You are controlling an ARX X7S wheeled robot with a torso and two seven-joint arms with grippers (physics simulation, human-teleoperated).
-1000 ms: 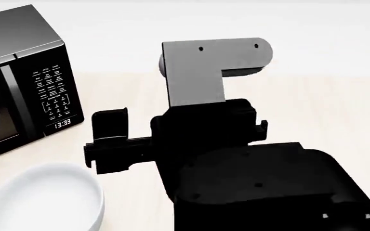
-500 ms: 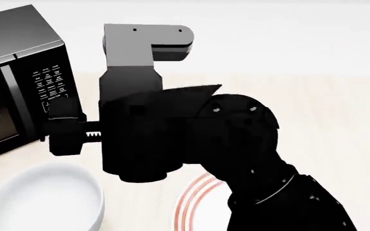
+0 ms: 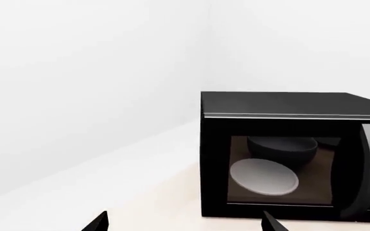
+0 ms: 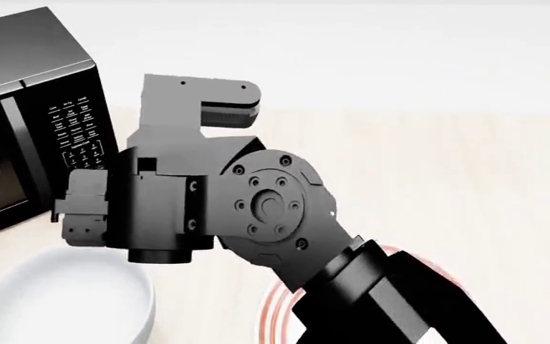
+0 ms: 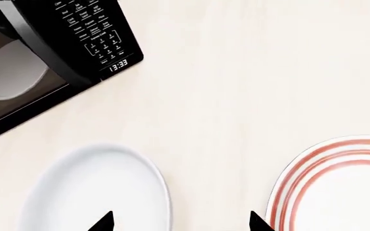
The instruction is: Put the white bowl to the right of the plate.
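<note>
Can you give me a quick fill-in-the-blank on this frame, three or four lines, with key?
1. In the head view, the white bowl sits to the ____ of the plate.
2. The plate's rim carries thin ____ rings.
3. The microwave door is ____.
4. The right gripper hovers with its fingertips apart, holding ____.

Missing words: left; red; closed; nothing

A glossy white bowl (image 5: 98, 190) sits upright on the pale counter. The red-ringed plate (image 5: 336, 185) lies flat nearby, apart.
</note>
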